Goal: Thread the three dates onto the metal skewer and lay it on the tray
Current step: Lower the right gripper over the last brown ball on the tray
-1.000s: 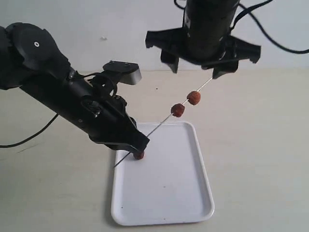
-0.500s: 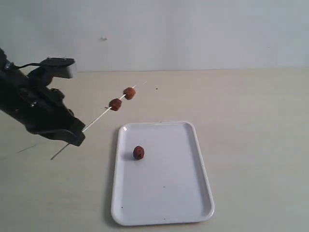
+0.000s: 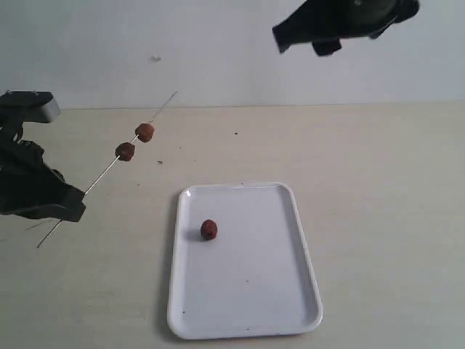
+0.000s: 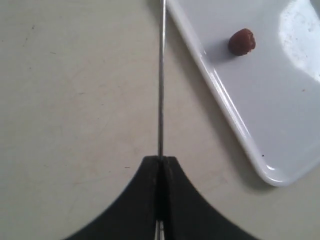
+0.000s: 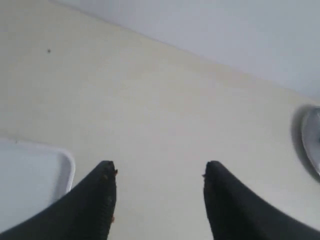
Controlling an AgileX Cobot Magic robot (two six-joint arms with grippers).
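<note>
Two dates (image 3: 144,132) are threaded on the metal skewer (image 4: 161,90), gripped left of the tray (image 3: 254,291) by the closed left claw (image 4: 160,160). Third date (image 3: 209,230) is seen loose on tray, unthreaded. Right claw (image 5: 159,176) is held open, empty.

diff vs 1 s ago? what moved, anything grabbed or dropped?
The left fingers, shut on the skewer, carried it and its two threaded dates leftward, clear of the tray. The right fingers, which hung over the skewer's far end, left the view and are back high at the upper right, open and empty. Nothing was grabbed or dropped. The third date and the tray stayed put.
</note>
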